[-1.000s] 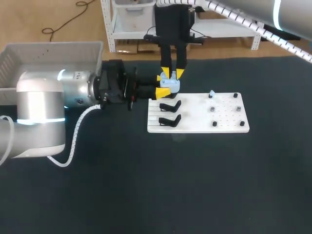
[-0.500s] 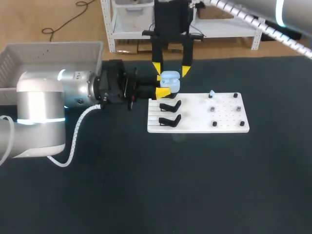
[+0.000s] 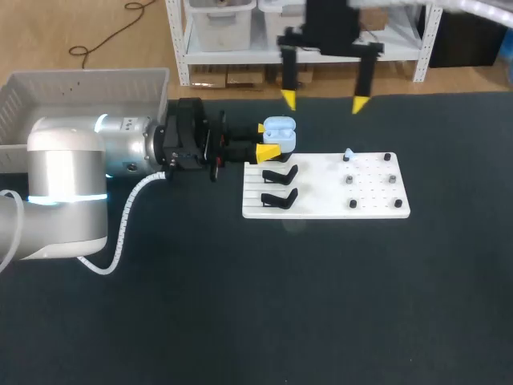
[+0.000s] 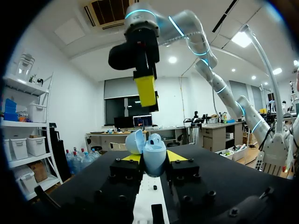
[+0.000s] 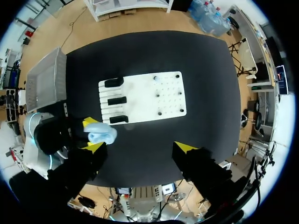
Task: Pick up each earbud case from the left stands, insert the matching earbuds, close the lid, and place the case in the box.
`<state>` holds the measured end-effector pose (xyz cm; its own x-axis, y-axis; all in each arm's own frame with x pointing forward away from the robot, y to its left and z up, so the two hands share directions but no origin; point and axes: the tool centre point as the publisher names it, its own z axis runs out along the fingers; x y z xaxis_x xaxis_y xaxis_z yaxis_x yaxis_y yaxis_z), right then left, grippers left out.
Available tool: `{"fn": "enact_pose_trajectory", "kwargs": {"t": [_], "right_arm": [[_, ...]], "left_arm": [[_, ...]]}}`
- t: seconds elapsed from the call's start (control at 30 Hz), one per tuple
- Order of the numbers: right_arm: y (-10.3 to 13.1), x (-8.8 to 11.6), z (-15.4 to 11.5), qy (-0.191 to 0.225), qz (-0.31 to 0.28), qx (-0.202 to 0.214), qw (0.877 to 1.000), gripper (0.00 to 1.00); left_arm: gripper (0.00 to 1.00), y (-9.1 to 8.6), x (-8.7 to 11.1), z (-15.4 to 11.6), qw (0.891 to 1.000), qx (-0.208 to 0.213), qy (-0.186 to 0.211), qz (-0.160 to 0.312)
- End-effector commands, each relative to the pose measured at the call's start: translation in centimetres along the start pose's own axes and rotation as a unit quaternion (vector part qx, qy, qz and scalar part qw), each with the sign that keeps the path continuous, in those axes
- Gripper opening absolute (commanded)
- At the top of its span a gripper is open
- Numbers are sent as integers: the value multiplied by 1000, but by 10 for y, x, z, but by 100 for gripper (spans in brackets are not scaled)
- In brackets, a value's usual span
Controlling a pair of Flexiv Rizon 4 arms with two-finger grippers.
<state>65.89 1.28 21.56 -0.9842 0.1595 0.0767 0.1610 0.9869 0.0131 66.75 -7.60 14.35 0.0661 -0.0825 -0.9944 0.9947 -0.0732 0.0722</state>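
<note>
My left end effector (image 3: 270, 138) clamped the open earbud case (image 3: 280, 133), right end effector (image 3: 324, 102) spread wide above; an off-centre push could twist it loose.

Dark tabletop (image 3: 240, 305) with 1 white, hole-dotted board (image 3: 321, 205) lying flat toward its far side.

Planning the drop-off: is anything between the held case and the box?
Yes. The case, lid open, sits in the left pincer; only that pincer's own arm lies between it and the box.
</note>
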Motion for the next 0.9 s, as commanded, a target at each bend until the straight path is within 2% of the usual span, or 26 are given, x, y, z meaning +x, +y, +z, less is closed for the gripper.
{"fn": "enact_pose_trajectory", "kwargs": {"t": [0.03,0.13,0.27,0.47,0.6,0.7,0.83,0.9], "right_arm": [[-52,3,7,-129,-6,-153,980,83],[-60,-6,12,-139,-16,-164,976,81],[-64,-20,23,-140,-24,-160,977,82],[-63,-46,54,-140,-18,-122,983,88],[-59,-58,78,-139,-18,-85,986,87],[-60,-69,93,-128,-2,-85,988,83],[-61,-81,108,-112,17,-79,990,69],[-60,-84,115,-109,25,-75,991,67]], "left_arm": [[0,1,1,0,1000,0,-1,0],[0,1,1,0,1000,0,-1,0],[0,1,1,0,1000,0,-1,0],[0,1,1,0,1000,0,-1,0],[0,1,1,0,1000,0,-1,0],[0,1,1,0,1000,0,-1,0],[0,1,1,0,1000,0,-1,0],[0,1,1,0,1000,0,-1,0]]}}
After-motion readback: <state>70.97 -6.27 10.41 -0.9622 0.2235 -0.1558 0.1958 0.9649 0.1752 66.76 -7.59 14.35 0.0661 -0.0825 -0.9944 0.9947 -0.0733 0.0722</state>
